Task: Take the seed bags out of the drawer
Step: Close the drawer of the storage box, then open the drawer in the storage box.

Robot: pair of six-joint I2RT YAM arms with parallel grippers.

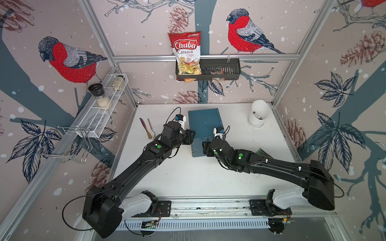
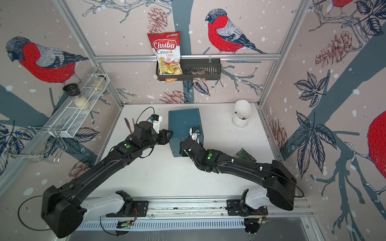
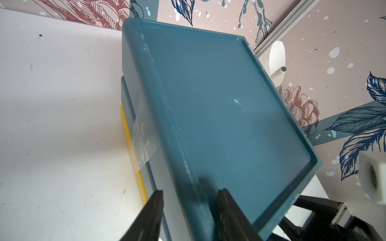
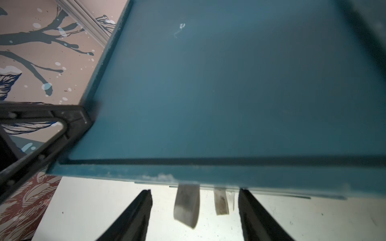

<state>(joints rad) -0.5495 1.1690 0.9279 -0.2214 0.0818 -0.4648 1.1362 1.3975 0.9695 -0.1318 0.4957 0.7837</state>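
Arms reach toward 12 o'clock. The left gripper [image 3: 190, 194] straddles the drawer [image 1: 203, 123] at its 9 o'clock rim, grip unclear; the right gripper [image 4: 194, 191] gapes at its front. What seems a green seed bag [image 2: 245, 155] lies at 3 o'clock on the table [image 1: 188, 177], with bird-print walls [image 1: 146, 20] around.

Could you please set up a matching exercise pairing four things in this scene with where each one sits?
Things:
1 chips bag
2 blue drawer box
3 black-lidded jar
4 white dome

Places:
a white wire shelf
b middle of the table
c black wall basket
d far right corner of the table

Pairs: 1-c, 2-b, 3-a, 4-d.
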